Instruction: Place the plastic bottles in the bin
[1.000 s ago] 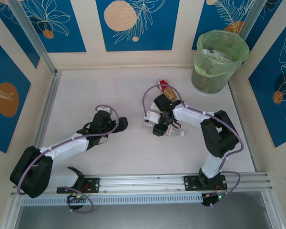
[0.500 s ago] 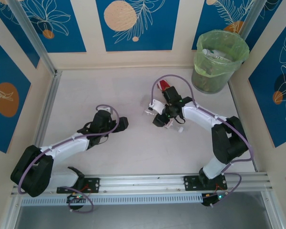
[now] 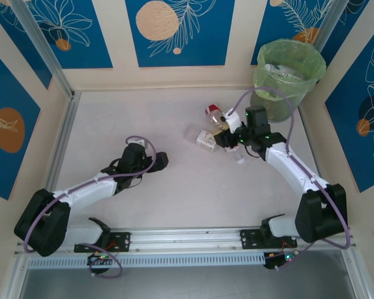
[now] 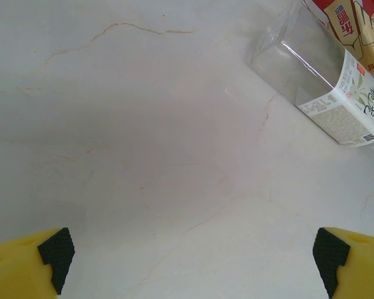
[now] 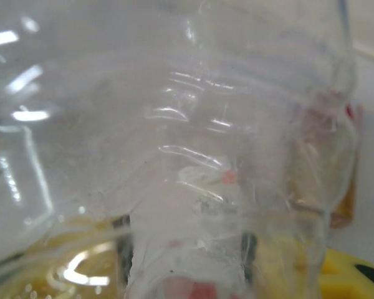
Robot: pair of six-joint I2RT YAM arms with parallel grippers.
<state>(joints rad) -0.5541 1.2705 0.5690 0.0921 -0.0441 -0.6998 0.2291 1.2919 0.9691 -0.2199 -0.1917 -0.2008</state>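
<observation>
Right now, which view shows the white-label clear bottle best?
Left wrist: the white-label bottle is sharp, label print and clear base plain. Top external shows it small, at the right gripper. Right wrist gives a blurred clear wall, a different bottle, held in the gripper.

We see a pale, faintly veined marble-look bench [image 3: 174,199] walled by cream panels bearing blue leaf-and-orange-disc prints [image 3: 199,50], with a silver aluminium rail [image 3: 193,237] along its near edge.

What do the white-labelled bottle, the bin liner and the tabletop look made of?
White-labelled bottle: thin glossy transparent plastic, tabletop visible through it. Bin liner: thin crinkled translucent green plastic film. Tabletop: smooth white, faint veins; stone or marble-look laminate, unclear.
</observation>
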